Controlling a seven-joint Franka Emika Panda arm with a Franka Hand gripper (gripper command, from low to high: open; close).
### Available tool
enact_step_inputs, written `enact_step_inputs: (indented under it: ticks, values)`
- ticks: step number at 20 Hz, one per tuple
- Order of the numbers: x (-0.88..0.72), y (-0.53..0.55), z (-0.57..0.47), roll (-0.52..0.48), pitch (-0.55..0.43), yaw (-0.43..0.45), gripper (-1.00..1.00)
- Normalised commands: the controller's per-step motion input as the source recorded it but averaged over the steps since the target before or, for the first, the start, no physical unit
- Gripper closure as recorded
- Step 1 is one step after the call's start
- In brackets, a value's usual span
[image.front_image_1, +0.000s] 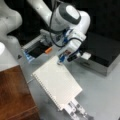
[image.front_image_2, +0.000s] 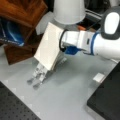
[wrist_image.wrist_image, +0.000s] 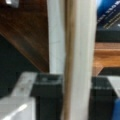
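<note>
White notebook (image.front_image_1: 57, 82) stands clamped edge-on in the end effector (image.front_image_1: 61, 61) (fingers (wrist_image.wrist_image: 47, 92) either side), above the grey surface (image.front_image_2: 70, 92), wooden cabinet (image.front_image_1: 15, 95) nearby

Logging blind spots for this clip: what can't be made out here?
- Gripper: in the wrist view the white board covers the gap between its fingers; in a front view the wrist hides them.
- Metal stand: cut off by a front view's bottom.
- Blue box: lettering blurred, wrist view.
</note>
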Motion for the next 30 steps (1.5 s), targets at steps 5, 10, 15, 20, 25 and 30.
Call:
enact_step_inputs:
  ticks: [5, 10, 15, 20, 25, 30]
  values:
    - [0.37, 0.17, -0.11, -0.275, -0.101, -0.12, 1.0]
    - [0.32, 0.13, -0.14, -0.266, -0.149, -0.131, -1.0]
    - [0.28, 0.11, -0.1, -0.23, -0.168, -0.139, -1.0]
    - [0.22, 0.09, -0.1, -0.202, -0.182, -0.123, -1.0]
    - [0.16, 0.05, -0.13, -0.207, -0.163, -0.089, -1.0]
    - [0.06, 0.08, -0.1, -0.19, -0.143, -0.108, -1.0]
